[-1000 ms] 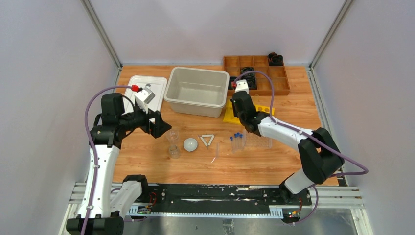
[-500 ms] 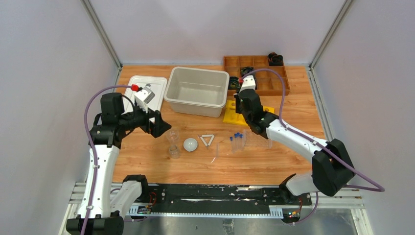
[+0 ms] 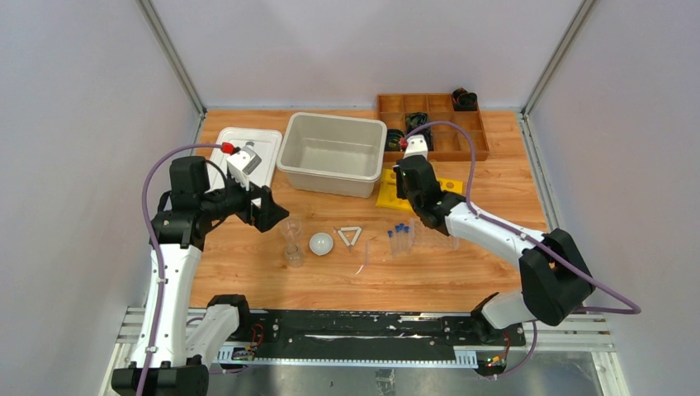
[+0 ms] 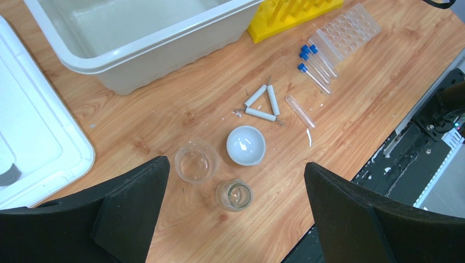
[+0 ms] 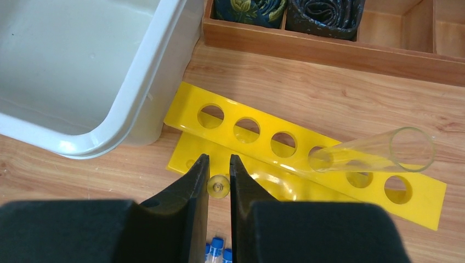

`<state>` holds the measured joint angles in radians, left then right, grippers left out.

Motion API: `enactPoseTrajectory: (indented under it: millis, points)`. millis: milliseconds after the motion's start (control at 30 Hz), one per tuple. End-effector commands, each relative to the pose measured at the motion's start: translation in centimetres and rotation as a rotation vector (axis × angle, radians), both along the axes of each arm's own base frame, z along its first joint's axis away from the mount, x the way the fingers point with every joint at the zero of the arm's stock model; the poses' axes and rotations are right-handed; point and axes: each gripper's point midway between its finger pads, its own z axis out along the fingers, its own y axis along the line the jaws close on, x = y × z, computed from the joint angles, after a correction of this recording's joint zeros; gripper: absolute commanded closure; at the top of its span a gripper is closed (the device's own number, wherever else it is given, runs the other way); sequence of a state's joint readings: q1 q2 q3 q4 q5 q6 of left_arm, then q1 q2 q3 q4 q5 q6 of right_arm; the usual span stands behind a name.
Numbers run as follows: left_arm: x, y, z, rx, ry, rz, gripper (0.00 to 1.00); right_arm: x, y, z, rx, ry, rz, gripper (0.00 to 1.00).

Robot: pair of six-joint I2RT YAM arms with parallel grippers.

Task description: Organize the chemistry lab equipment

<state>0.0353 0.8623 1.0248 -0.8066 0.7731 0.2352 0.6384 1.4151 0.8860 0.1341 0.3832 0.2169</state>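
Right claw [image 5: 219, 164]: narrow, pinching clear tube [image 5: 219, 186] above yellow rack [image 5: 186, 109].
Left claw [image 4: 234, 170]: wide, empty.
Undone: beakers [image 4: 196, 163], dish [image 4: 246, 145], worktop's [image 4: 384, 76] 7 o'clock.

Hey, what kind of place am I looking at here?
Probably a robot work cell staged as a chemistry bench: a wooden table, a yellow tube rack, glass beakers and blue-capped tubes.

Top view: even, diffuse light coming from overhead; my arms throwing faint, soft shadows onto wooden table [image 3: 330, 276]. Left wrist view: tabletop rendering sharp; white tray [image 4: 33, 137] washing out toward pure white; my left fingers [image 4: 131, 213] showing as dark masses lacking detail. Right wrist view: yellow rack [image 5: 265, 136] gleaming with glare streak; small clear tube [image 5: 218, 186] between my right fingers [image 5: 186, 203] blurring slightly; finger bases going soft at bottom edge.
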Motion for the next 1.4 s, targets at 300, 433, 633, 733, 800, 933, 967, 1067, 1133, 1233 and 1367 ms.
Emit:
enactPoseTrajectory:
  millis: [300, 433, 633, 733, 800, 933, 967, 1067, 1133, 1233, 1367]
  points:
    - [0.2, 0.0, 0.7, 0.008, -0.034, -0.007, 0.0, 0.1, -1.0, -2.4, -0.038, 0.031, -0.027, 1.0]
    - [0.2, 0.0, 0.7, 0.009, -0.035, -0.008, 0.0, 0.0, -1.0, -3.0, -0.043, 0.041, -0.027, 1.0]
    - [0.2, 0.1, 0.7, 0.013, -0.038, -0.006, 0.0, 0.1, -0.8, -3.8, -0.036, 0.052, -0.029, 1.0]
    - [0.2, 0.1, 0.7, 0.015, -0.04, -0.006, 0.0, 0.2, -0.7, -3.7, -0.031, 0.051, -0.028, 1.0]
    - [0.2, 0.1, 0.7, 0.017, -0.043, -0.007, 0.0, 0.2, -0.7, -3.8, -0.034, 0.054, -0.027, 1.0]
    - [0.2, 0.1, 0.5, 0.016, -0.039, -0.008, 0.0, -0.1, -0.8, -4.8, -0.03, 0.075, -0.034, 1.0]
    - [0.2, 0.1, 0.5, 0.016, -0.038, -0.007, 0.0, -0.1, -0.8, -5.0, -0.029, 0.079, -0.035, 1.0]
    - [0.1, 0.1, 0.5, 0.016, -0.039, -0.007, 0.0, -0.3, -0.9, -5.6, -0.03, 0.092, -0.045, 1.0]
    - [0.1, 0.1, 0.5, 0.016, -0.038, -0.007, 0.0, -0.3, -1.0, -5.7, -0.031, 0.096, -0.048, 0.99]
    - [0.1, 0.1, 0.6, 0.017, -0.041, -0.008, 0.0, -0.2, -0.9, -5.4, -0.027, 0.094, -0.053, 0.97]
    - [0.1, 0.1, 0.6, 0.016, -0.039, -0.007, 0.0, -0.1, -0.9, -4.9, -0.027, 0.092, -0.059, 0.85]
